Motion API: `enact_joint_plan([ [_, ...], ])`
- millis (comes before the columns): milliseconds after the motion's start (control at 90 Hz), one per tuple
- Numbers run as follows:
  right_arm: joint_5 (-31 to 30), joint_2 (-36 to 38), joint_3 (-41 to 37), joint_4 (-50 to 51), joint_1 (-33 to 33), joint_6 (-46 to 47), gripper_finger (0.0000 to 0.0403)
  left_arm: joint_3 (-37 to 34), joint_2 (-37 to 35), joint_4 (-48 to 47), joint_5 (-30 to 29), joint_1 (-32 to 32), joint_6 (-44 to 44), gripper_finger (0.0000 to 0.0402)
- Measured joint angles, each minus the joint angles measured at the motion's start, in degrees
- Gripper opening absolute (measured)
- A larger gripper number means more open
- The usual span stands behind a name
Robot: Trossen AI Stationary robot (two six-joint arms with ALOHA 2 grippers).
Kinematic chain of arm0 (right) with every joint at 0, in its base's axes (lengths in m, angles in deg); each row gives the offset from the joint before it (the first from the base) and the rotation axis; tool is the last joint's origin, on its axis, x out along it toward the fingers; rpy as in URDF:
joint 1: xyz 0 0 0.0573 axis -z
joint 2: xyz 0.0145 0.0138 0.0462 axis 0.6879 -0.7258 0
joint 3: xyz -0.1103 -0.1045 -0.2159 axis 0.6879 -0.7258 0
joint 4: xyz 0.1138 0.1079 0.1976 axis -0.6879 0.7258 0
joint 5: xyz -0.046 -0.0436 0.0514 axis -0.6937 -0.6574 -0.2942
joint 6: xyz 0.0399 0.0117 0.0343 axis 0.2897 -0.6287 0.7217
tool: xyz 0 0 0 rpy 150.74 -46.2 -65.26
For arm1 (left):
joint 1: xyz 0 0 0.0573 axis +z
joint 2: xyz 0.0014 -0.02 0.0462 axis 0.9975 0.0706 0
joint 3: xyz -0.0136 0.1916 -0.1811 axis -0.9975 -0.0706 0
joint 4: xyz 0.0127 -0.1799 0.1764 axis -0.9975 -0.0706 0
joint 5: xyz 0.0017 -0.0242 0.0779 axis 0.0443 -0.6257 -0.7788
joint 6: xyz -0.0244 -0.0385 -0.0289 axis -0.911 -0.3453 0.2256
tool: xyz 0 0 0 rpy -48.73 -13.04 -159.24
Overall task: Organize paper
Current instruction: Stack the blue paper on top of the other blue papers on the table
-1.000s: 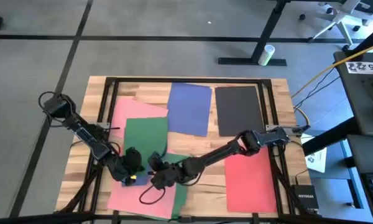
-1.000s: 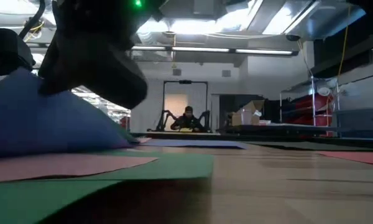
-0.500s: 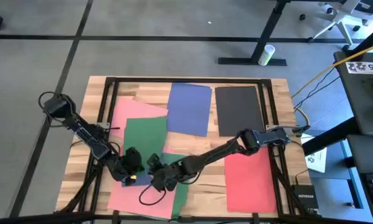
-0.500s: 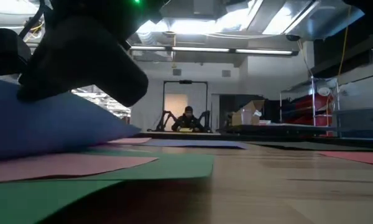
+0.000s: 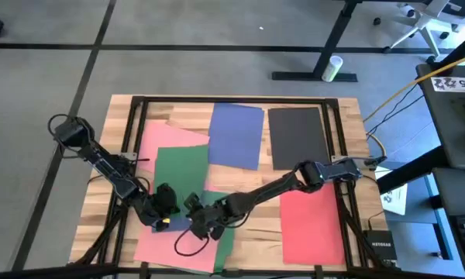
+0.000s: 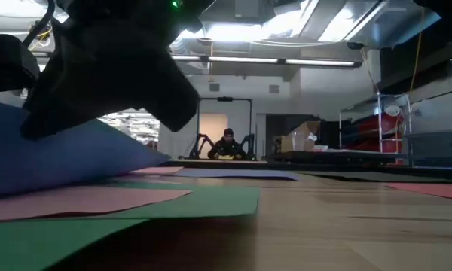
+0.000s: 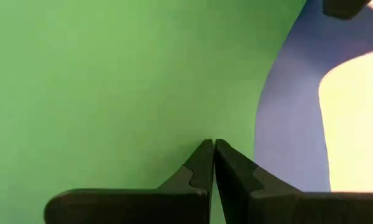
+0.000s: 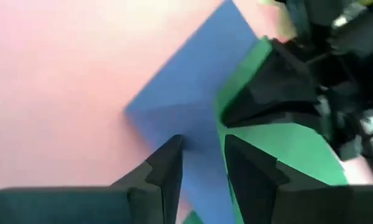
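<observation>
Coloured paper sheets lie flat on the wooden table [image 5: 108,209]: pink [image 5: 164,138], green [image 5: 182,164], blue [image 5: 236,136], black [image 5: 297,138] and red [image 5: 311,221]. Near the front edge, another blue sheet [image 5: 177,224] lies among a pink sheet [image 5: 170,246] and a green sheet [image 5: 223,236]. Its left part [image 6: 53,154] is raised off the table. My left gripper [image 7: 212,146] is shut, its tips on a green sheet [image 7: 112,81]. My right gripper [image 8: 202,155] is open, its fingers on either side of a strip of the blue sheet [image 8: 193,81]. My left gripper presses its shut fingertips down on the face of the green sheet [image 7: 199,127], a little inside the edge that borders the blue sheet. The fingers come from above, slanting. My right gripper points its open fingers down at the blue sheet near its corner [image 8: 200,137]. I cannot tell whether they touch it.
A black frame [image 5: 217,101] runs along the table's edges. A loose black cable [image 5: 187,246] loops over the near pink sheet. Bare wood [image 5: 256,240] shows between the near green sheet and the red one. A person sits far off in the room [image 6: 227,143].
In the low view, the blue sheet's raised left part has sunk lower, while its right end has lifted off the table. The dark gripper above it has come down and spread farther right in that view.
</observation>
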Motion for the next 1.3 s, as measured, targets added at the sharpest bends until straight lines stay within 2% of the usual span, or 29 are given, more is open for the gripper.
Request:
enact_joint_plan([
  [222, 3.6, 0.0, 0.0, 2.3, 0.9, 2.6, 0.0111, 0.0, 0.1, 0.5, 0.3, 0.0, -0.1, 0.0000],
  [489, 4.7, 0.0, 0.0, 3.3, 1.5, 3.1, 0.0107, 0.0, 0.1, 0.7, 0.5, 0.0, -0.1, 0.0000],
  [567, 4.7, 0.0, 0.0, 3.6, 1.5, 3.0, 0.0088, 0.0, 0.1, 0.7, 0.5, 0.0, -0.1, 0.0000],
  [700, 4.7, 0.0, 0.0, 3.5, 1.5, 3.0, 0.0019, 0.0, 0.1, 0.7, 0.5, 0.0, -0.1, 0.0000],
  [756, 4.7, 0.0, 0.0, 3.4, 1.4, 3.0, 0.0007, 0.0, 0.1, 0.8, 0.5, 0.0, -0.1, 0.0000],
  [1033, 4.7, 0.0, 0.2, 3.2, 0.9, 4.7, 0.0001, -0.1, -0.6, 0.6, 1.0, 0.0, -0.1, 0.0000],
  [1189, 4.1, 0.2, 4.2, 6.3, -0.5, 4.8, 0.0000, -0.1, -0.9, 0.4, 1.5, 0.0, -0.1, 0.0000],
  [1300, 1.5, 0.2, 8.0, 9.5, -1.7, 4.9, 0.0000, -0.1, -0.9, 0.4, 1.6, 0.0, -0.1, 0.0000],
])
